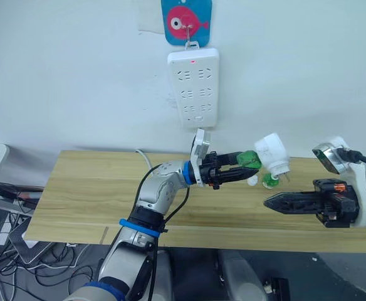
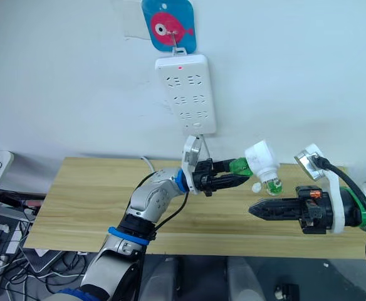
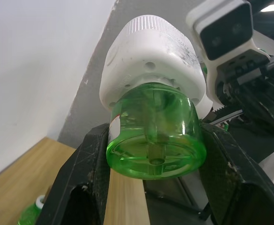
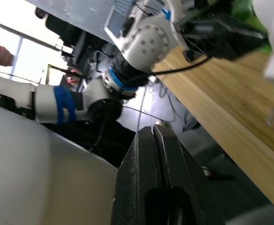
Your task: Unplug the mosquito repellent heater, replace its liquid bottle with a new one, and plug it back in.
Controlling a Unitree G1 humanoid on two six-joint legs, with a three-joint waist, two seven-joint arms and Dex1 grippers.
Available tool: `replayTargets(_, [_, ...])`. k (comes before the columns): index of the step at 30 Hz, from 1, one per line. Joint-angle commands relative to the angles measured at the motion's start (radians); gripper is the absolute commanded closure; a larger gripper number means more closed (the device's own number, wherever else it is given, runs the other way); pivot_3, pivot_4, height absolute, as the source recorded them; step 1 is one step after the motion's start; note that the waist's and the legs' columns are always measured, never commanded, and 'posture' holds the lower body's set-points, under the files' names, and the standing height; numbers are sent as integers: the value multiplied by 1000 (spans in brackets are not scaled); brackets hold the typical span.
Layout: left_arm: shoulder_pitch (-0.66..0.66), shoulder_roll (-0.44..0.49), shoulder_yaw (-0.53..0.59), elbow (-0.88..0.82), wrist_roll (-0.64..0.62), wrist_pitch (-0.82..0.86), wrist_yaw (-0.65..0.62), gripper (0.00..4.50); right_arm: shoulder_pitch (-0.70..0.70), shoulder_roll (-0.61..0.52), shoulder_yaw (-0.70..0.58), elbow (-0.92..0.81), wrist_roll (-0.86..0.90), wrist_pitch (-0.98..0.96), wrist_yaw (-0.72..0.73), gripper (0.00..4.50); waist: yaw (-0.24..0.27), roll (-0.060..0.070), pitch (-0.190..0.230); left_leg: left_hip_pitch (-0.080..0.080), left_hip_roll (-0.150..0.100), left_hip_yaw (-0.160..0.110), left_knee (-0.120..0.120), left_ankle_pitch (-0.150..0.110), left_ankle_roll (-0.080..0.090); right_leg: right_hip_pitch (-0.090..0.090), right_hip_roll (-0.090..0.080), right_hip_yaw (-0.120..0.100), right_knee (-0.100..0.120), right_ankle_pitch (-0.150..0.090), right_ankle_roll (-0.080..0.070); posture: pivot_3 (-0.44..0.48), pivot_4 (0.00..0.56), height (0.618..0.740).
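Head views: left claw (image 1: 240,168) grips the green bottle (image 1: 250,159) still screwed into the white heater (image 1: 272,152), held above the worktop (image 1: 83,194), below the wall power strip (image 1: 193,88), probably for unscrewing. Right claw (image 1: 272,202) hangs nearby, pressed together, empty. A second green bottle (image 1: 270,182) stands on the worktop.

Left wrist view: bottle base (image 3: 156,140) clamped between both fingers (image 3: 87,173).

Right wrist view: fingers (image 4: 160,183) meet, nothing between.
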Motion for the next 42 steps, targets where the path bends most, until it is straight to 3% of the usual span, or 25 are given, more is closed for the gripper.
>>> replayTargets(1, [-28,15,20,-45,-69,110,-18,2235,60,-6,-141,-45,-141,55,18,4468,0,0,0,0,0,0,0,0,0,0,0,0,0,0,0,-132,238,740])
replayTargets(4, [-40,54,21,-47,-116,236,-49,2235,141,4,-224,-77,-440,20,179,4305,1,0,0,0,0,-1,0,0,0,0,0,-1,0,0,0,-129,236,740])
replayTargets(6, [-57,101,23,-24,-155,364,-76,2235,262,-9,-270,-71,-802,-209,415,3883,1,0,0,0,0,-1,0,0,0,0,1,-1,0,0,0,-123,233,740])
replayTargets(8, [-77,133,35,6,-191,479,-82,2235,355,10,-305,-40,-1036,-406,587,3186,1,0,0,1,0,-1,0,0,0,0,1,-1,0,-2,3,-123,233,740])
replayTargets(12, [-111,171,59,52,-249,657,-89,2235,395,100,-308,17,-1252,-677,727,1701,-2,0,0,1,0,-1,0,0,0,0,1,-1,0,-3,4,-125,228,740])
replayTargets(17, [-152,245,42,91,-298,881,-136,2235,292,269,-178,55,-1461,-1134,791,14,-6,-1,-1,1,0,0,0,2,-4,0,1,-1,1,0,0,-118,219,740])
replayTargets(21, [-153,310,-35,36,-294,922,-216,2235,156,345,-48,62,-1512,-1289,800,14,-11,0,-2,2,0,0,-1,3,-6,0,1,0,2,0,0,-114,217,740])
replayTargets(27, [-148,352,-97,-23,-281,900,-271,2235,-6,391,116,51,-1505,-1310,821,14,-3,0,-2,2,0,-1,-1,4,-8,0,0,-1,3,0,0,-101,219,740])
replayTargets(42, [-130,404,-144,-55,-278,887,-324,2235,-207,493,252,40,-1525,-1370,806,14,0,0,-2,2,0,-2,0,4,-7,0,-1,-1,3,0,0,-89,237,740])
